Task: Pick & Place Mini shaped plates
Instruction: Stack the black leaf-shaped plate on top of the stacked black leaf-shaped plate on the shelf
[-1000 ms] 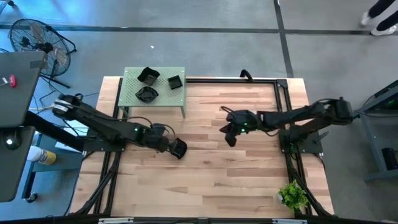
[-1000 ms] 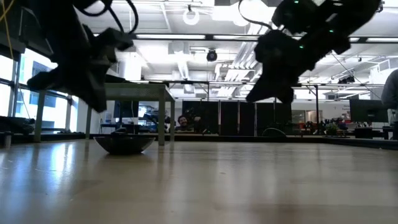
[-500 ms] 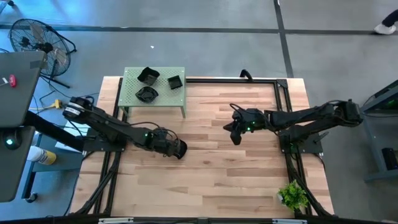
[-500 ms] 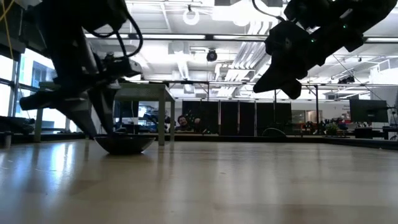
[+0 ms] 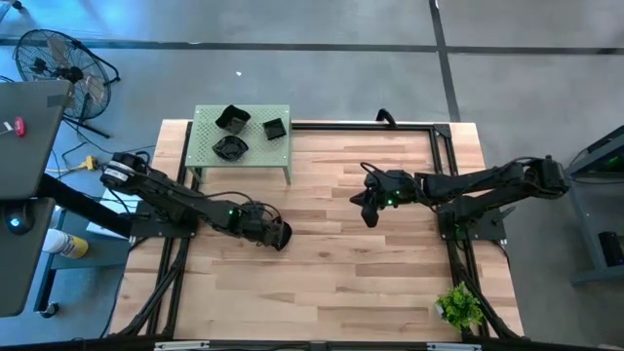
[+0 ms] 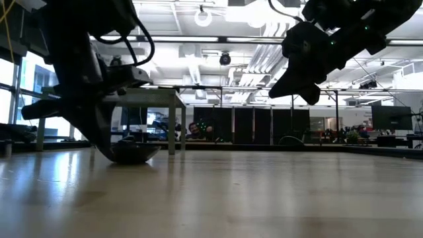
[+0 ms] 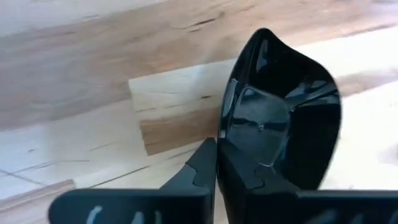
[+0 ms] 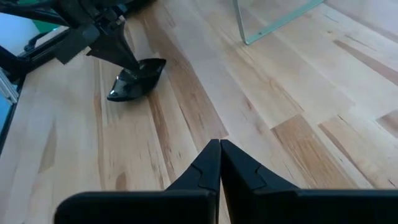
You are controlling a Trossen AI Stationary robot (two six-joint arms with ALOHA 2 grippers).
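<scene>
One plate [image 7: 280, 118] lies on the surface [image 5: 390, 273] at the left fingers [image 7: 208, 165]; three plates [image 5: 232, 147] sit on the stand [image 5: 210, 117] beyond.

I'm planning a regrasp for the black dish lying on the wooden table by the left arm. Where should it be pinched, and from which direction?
Pinch the thin raised rim of the black leaf-shaped dish, coming from above with one finger inside the bowl and one outside. Its body is shallow and curved, so only the upturned edge offers a grip. The left gripper seems shut on that rim.

A robotics lab: wooden bench [image 5: 331, 263], floor fan [image 5: 60, 68], open industrial ceiling [image 6: 218, 39]
</scene>
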